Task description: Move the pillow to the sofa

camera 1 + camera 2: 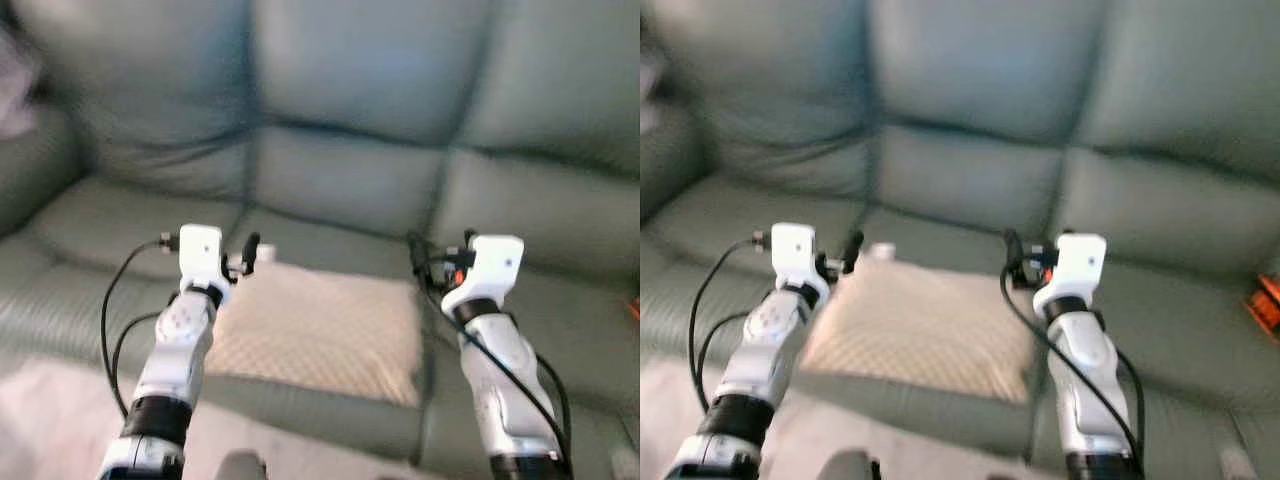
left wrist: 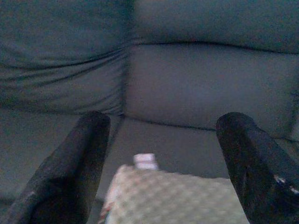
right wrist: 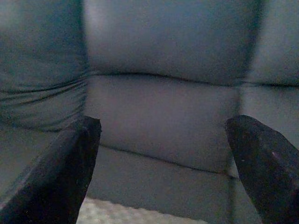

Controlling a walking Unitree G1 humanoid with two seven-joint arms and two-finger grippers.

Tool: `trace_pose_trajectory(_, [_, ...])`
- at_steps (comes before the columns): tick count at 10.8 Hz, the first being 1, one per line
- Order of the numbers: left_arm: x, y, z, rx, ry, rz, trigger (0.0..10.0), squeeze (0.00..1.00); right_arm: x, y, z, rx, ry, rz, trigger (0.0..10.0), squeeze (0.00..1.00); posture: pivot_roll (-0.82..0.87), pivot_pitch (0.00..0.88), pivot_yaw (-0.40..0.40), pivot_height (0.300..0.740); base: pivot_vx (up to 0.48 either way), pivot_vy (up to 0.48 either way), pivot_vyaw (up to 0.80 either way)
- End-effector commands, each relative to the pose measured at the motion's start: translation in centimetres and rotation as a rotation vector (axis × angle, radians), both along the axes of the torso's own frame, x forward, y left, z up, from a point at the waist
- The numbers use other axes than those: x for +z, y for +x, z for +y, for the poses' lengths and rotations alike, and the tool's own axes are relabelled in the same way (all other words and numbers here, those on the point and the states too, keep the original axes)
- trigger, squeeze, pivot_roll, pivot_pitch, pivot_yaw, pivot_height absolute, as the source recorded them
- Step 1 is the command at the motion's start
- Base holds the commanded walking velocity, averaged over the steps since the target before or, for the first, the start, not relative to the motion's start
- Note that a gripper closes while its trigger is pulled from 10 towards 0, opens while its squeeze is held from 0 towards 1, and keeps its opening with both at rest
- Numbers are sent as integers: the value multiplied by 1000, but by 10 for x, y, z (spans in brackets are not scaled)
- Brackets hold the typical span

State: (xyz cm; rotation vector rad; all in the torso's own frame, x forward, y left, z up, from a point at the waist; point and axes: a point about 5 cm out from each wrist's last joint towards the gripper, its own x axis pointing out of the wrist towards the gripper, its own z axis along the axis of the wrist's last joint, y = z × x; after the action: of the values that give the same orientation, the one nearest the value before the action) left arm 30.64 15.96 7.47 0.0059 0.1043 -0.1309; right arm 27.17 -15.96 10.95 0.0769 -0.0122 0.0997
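Head views: soft all over, motion blur smearing the sofa seams and the pillow weave. Light is even and fairly bright, falling on the seat cushions from the front; the near floor is washing out pale pink-white. Upper left corner is going hazy. Creases between back cushions are holding shallow shadow.

Wrist views: much dimmer, bluish cast, grainy. The black fingers are sitting out of focus, edges fuzzy, no detail in them. Sofa back is reading a little sharper there.
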Motion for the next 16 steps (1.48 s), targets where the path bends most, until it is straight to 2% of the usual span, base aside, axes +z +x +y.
trace_pose_trajectory(1, [1, 2, 0, 2, 1, -6, 10000, 0, -2, -1, -1, -1, 10, 6, 10000, 0, -92, 0, -10, 740, 0, 0, 0])
trace_pose_trajectory(7, [2, 4, 1, 28, 6, -14, 10000, 0, -5, -1, 0, 8, 20, 20, 10000, 0, -92, 0, -13, 740, 0, 0, 0])
trace_pose_trajectory(11, [1, 4, -3, 3, -6, -17, 10000, 0, -7, -1, 2, 13, 21, 26, 10000, 0, -92, 0, -12, 740, 0, 0, 0])
trace_pose_trajectory(16, [0, 4, -5, -2, -10, -14, 10000, 0, -6, -1, 3, 18, 22, 25, 10000, 0, -94, 0, -12, 740, -268, 0, 0])
